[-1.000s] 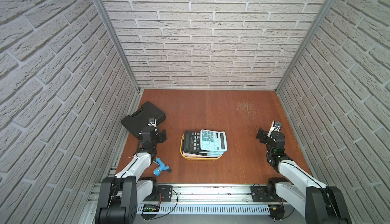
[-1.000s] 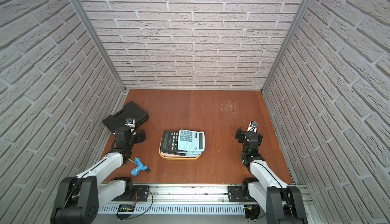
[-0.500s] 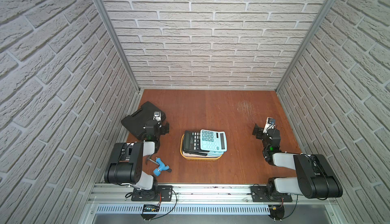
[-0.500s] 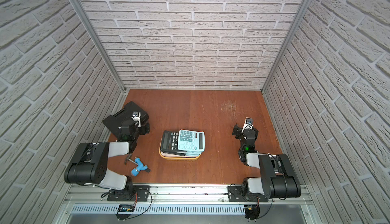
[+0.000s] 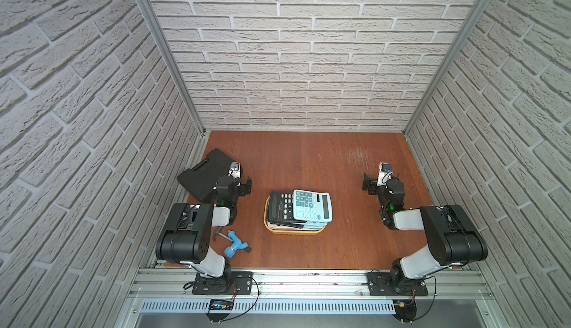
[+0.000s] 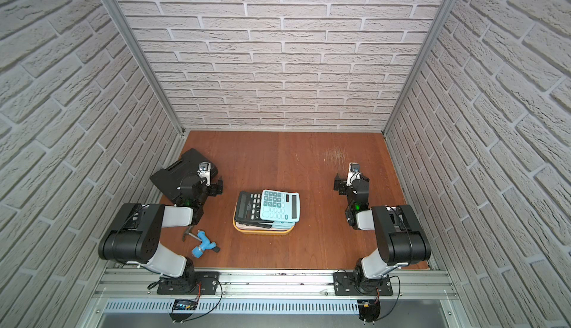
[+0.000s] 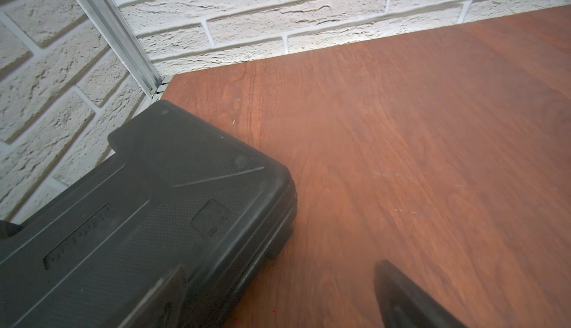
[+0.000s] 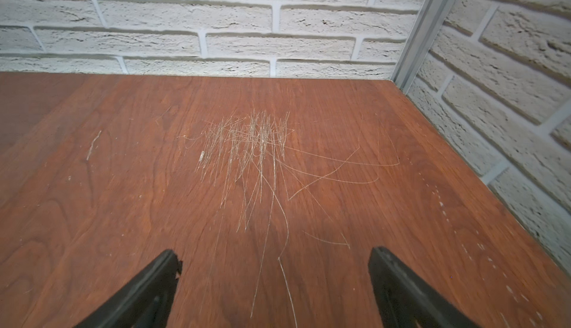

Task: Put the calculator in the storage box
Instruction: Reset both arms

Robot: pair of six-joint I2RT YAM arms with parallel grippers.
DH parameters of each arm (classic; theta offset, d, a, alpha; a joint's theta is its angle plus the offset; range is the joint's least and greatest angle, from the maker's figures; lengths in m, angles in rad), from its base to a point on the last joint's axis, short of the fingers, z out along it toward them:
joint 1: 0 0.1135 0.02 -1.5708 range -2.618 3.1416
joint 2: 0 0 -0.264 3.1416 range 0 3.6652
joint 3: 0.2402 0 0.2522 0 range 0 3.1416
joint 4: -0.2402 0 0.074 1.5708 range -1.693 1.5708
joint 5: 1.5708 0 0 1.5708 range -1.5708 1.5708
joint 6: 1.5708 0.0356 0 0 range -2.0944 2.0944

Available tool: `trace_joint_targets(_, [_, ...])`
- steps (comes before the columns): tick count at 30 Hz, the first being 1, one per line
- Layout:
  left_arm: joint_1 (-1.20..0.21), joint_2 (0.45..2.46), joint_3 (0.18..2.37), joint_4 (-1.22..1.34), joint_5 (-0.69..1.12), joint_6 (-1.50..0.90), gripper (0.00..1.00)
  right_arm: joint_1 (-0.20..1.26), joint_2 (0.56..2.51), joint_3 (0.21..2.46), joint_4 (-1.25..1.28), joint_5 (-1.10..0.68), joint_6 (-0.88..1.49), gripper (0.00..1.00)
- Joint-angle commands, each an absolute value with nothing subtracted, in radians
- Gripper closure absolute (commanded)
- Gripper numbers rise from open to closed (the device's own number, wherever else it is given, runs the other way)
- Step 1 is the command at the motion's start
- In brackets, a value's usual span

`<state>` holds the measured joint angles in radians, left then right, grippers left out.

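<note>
A pale-blue calculator (image 5: pixel 312 206) overlaps a black calculator (image 5: pixel 279 207) atop the yellow storage box (image 5: pixel 293 231); left claw (image 7: pixel 275 275) and right claw (image 8: pixel 275 258) gape empty.

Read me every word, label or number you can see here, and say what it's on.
Nothing here can be quoted as legible text.
Embossed word on the case: too blurred to read.
Small embossed square mark on the case: unreadable.
Keys of the black calculator: too small to read.
Keys of the blue calculator: too small to read.
</note>
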<state>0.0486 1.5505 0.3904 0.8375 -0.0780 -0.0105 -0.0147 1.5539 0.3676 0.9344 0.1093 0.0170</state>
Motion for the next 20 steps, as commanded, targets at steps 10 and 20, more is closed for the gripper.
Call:
trace_joint_targets(10, [0.054,1.551,0.384,0.887,-0.068,0.001,0.02,-0.009,1.547,0.37,0.94,0.084,-0.002,0.01])
trace_joint_targets(20, [0.055,1.551,0.384,0.887,-0.069,0.0,0.02,-0.008,1.547,0.37,0.94,0.083,-0.005,0.01])
